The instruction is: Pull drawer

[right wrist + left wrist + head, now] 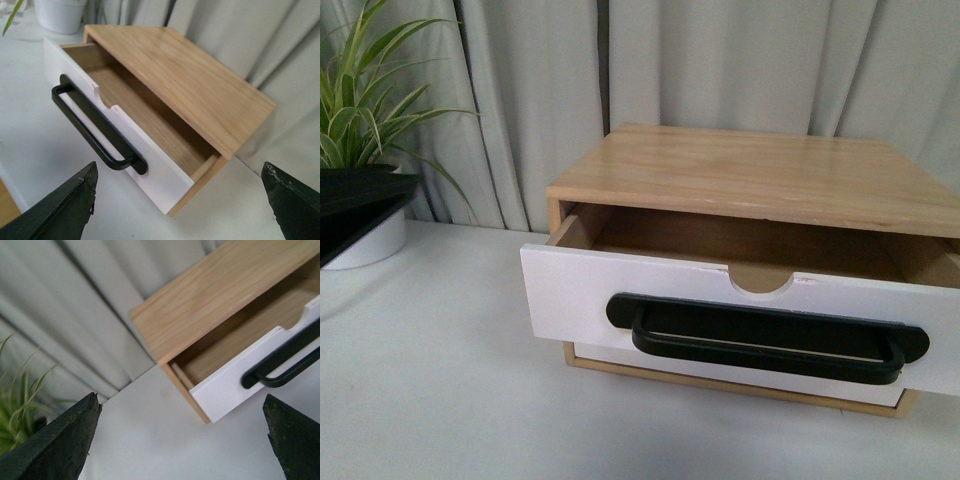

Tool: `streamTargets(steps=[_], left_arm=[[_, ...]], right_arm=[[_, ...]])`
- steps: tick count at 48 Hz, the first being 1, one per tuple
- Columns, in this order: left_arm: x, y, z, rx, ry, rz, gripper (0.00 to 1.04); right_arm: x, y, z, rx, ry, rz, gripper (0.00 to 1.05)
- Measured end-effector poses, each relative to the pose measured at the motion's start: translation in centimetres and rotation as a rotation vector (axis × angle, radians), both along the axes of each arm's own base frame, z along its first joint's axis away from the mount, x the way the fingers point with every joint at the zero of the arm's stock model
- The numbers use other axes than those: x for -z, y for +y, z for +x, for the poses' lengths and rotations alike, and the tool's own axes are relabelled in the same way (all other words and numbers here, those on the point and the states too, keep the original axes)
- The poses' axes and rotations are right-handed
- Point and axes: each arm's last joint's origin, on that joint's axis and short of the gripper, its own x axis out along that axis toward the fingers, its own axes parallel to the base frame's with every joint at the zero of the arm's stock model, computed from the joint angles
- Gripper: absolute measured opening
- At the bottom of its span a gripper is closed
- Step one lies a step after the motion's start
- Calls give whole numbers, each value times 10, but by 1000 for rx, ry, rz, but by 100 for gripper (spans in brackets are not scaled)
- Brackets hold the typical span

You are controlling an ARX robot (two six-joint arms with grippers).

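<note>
The drawer [580, 292] of the light-wood cabinet [740, 170] stands pulled out partway, its bare wooden inside showing. Its white front carries a long black bar handle [765, 340] and a semicircular notch [761, 283] in the rim. Only my left gripper shows in the front view. In the left wrist view, my left gripper [182, 437] is open over the white table, apart from the drawer's corner [220, 397]. My right gripper [180, 200] is open too, hanging off the drawer's other end [160, 182], with the handle [95, 132] beyond its fingertips. Nothing lies between either pair of fingers.
A potted plant [365, 110] in a white pot stands at the far left, with my left gripper beside it. A plain white lower drawer front [740, 378] sits under the open drawer. Grey curtains [740, 60] hang behind. The white table [440, 400] spreads in front.
</note>
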Motion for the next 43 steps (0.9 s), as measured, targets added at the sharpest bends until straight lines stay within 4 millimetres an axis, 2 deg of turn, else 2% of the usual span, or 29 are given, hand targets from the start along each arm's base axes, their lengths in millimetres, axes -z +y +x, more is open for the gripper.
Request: streamTargets(steps=[6,11,21,22,25,28,43], left_arm=[[8,26,-21,-187,-19,-152,99],[16,44,-35,-315,-36,-294,99],[18,49,-39,-352,-36,-379,99],[20,49,-39,-367,-20,-396,96],[27,56,-41,-409,26,-495,80],[35,60,-44,-447,34,-544,64],[57,60,-51,-440,41,-574,12]], right_arm=[[0,-10,-23,111,-2,122,96],[1,-12,-30,164,14,192,96],[1,-12,-30,170,33,241,96],[1,-12,-31,184,34,248,96],[10,-9,-35,395,-19,307,81],[18,-4,-38,501,-53,354,65],[44,8,-38,529,-45,390,12]])
